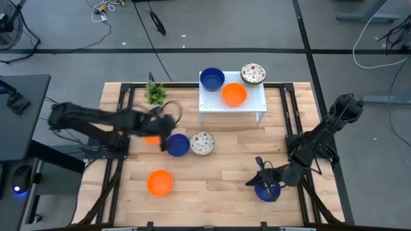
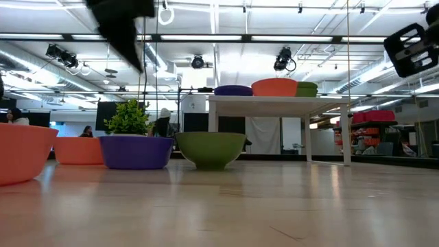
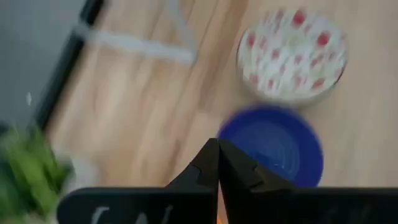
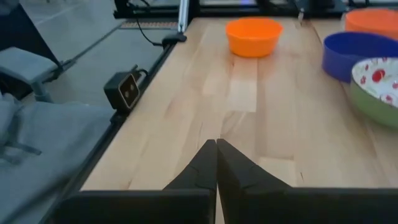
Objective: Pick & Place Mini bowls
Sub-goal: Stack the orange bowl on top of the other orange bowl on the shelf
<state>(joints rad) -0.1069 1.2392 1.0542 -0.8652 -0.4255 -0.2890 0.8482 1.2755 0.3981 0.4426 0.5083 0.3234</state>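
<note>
Landmark: white perforated stand [image 1: 247, 104] at the table's far edge.

- On the stand: blue bowl [image 1: 212, 79], orange bowl [image 1: 234, 95] and a speckled bowl stack [image 1: 253, 74] at its far right corner.
- Just in front of the stand, on the wood: speckled bowl [image 1: 202, 143] touching a blue bowl [image 1: 177, 145] on its left. Another orange bowl [image 1: 151, 136] sits left of that blue one, mostly hidden under the left arm.
- Lone orange bowl [image 1: 160, 183] well in front of the stand, towards the left.
- Blue bowl [image 1: 266, 190] in front of the stand, off its right end, under the right gripper.
- Potted plant [image 1: 155, 94] just left of the stand.

Left gripper [image 3: 217, 163]: fingers pressed together, nothing between them, hovering over the blue/orange pair in front-left of the stand; motion-blurred.

Right gripper [image 4: 216, 163]: fingers closed tip to tip, empty, well above the table in front of the stand's right end, by the blue bowl there.
</note>
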